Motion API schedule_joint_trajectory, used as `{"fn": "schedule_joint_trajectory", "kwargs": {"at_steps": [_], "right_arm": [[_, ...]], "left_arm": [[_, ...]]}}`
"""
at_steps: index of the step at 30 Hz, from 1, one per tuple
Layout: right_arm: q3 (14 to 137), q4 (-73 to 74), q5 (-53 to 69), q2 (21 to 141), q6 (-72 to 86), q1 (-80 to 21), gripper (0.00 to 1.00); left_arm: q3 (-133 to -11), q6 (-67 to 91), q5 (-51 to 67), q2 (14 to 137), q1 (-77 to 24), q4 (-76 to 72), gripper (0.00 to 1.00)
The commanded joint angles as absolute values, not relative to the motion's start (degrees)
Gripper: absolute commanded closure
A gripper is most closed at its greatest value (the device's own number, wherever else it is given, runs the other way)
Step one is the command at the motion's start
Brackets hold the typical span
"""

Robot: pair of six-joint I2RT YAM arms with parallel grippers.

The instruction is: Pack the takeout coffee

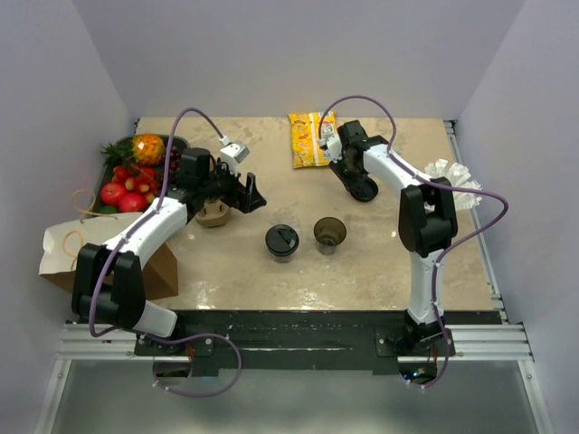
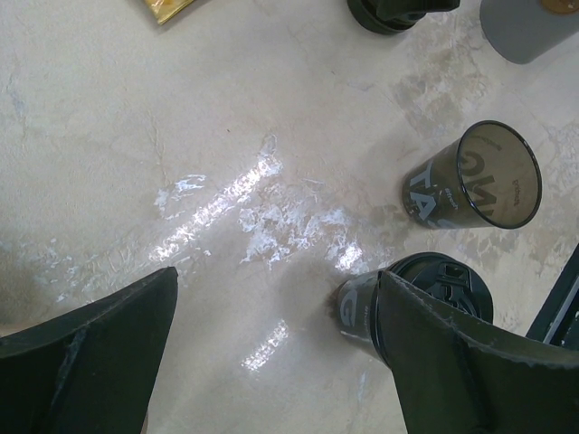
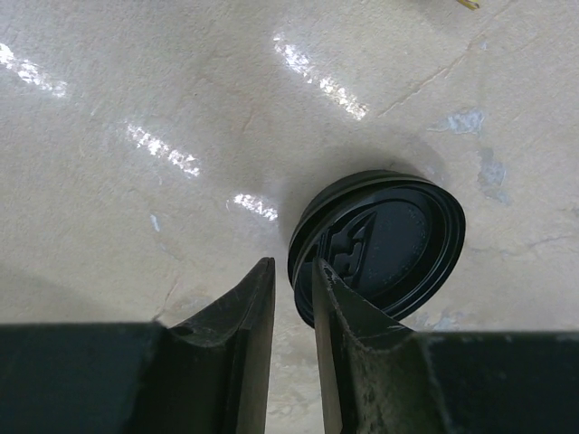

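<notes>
The loose lid point(image 3: 384, 240) lies toward the back of the counter point(image 1: 226, 271), seemingly tipped up on one edge. Its rim is straddled by the narrow jaws of the right gripper point(image 3: 291, 267). Whether the rim is actually pinched cannot be told, since a sliver of counter is seen beside one finger. The left gripper point(image 2: 276, 280) stands wide, with only bare counter between its fingers. The open cup point(image 1: 329, 233) and the lidded cup point(image 1: 281, 241) stand near each other mid-counter, not touching, and the paper bag point(image 1: 63, 249) lies at the left edge.

A hold on so thin an edge is judged fragile (a plastic rim offers little to bite on), so the lid could be dropped or twisted when lifted. If it is brought over askew, it may be seated crooked, and the open cup, steadied by nothing, could be tipped by the pressing. The lidded cup sits just beside the left gripper's finger and could be nudged by a careless swing.

The rim between the jaws is shown only by the right wrist view; from above, the lid is only partly hidden under the gripper. The bag is shown only from above. The open cup's bare mouth is best seen from the left wrist.
</notes>
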State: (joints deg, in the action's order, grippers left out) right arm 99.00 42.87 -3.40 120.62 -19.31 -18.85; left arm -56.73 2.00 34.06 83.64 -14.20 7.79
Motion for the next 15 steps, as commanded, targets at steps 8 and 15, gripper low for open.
{"fn": "schedule_joint_trajectory", "kwargs": {"at_steps": [8,15], "right_arm": [[100.19,43.07,-3.77,121.29,-18.63,-18.9,0.73],[100.63,43.42,-3.69,122.61,-18.9,-18.9,0.76]], "left_arm": [[-57.22,2.9,35.16,84.37,-13.62,5.45,0.04],[-57.65,3.08,35.24,84.9,-13.45,5.71,0.04]]}}
